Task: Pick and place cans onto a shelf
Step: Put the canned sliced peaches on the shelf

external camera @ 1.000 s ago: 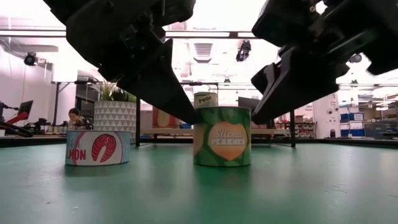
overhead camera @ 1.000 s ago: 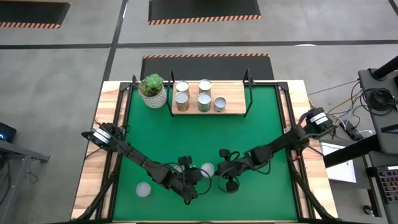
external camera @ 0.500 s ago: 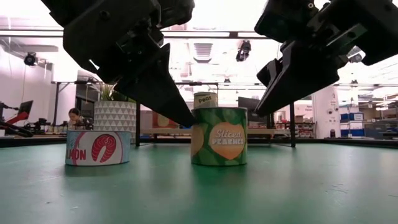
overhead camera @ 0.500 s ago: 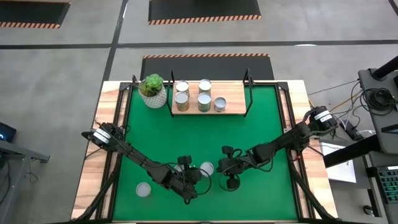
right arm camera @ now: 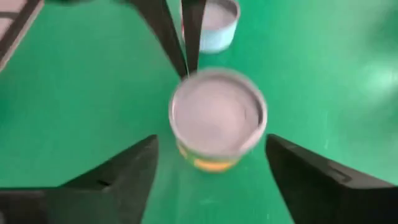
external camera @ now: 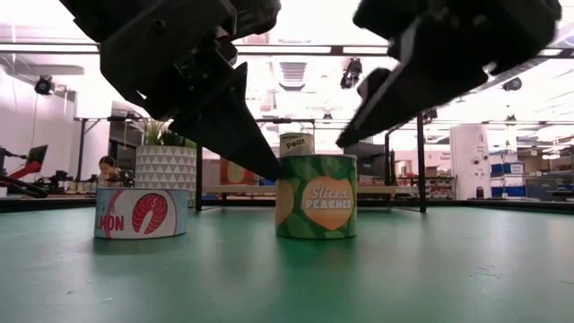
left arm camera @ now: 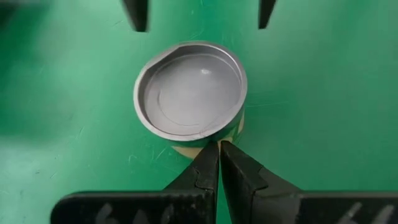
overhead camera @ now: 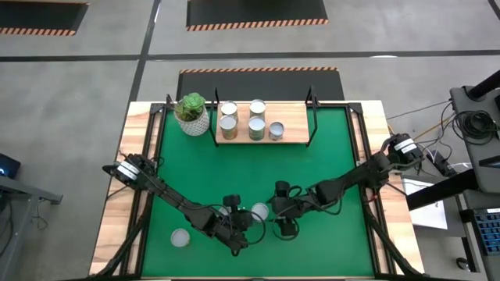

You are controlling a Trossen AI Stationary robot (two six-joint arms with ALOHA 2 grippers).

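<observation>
Right gripper (right arm camera: 211,163) has spread its jaws beside the "Sliced Peaches" can (external camera: 316,196); left gripper (left arm camera: 219,163) jaws together.

a robotics lab: hazard-striped floor mats (overhead camera: 258,12), cabled equipment racks (overhead camera: 476,109), ceiling lights, and a person at a monitor (external camera: 36,157).

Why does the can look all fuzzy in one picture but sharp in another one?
In the right wrist view the peaches can is smeared with blur, as are the open right gripper's fingers. In the left wrist view the same can is crisp, its lid showing a soft white glare. In the low view, bright ceiling lights wash out the background.
</observation>
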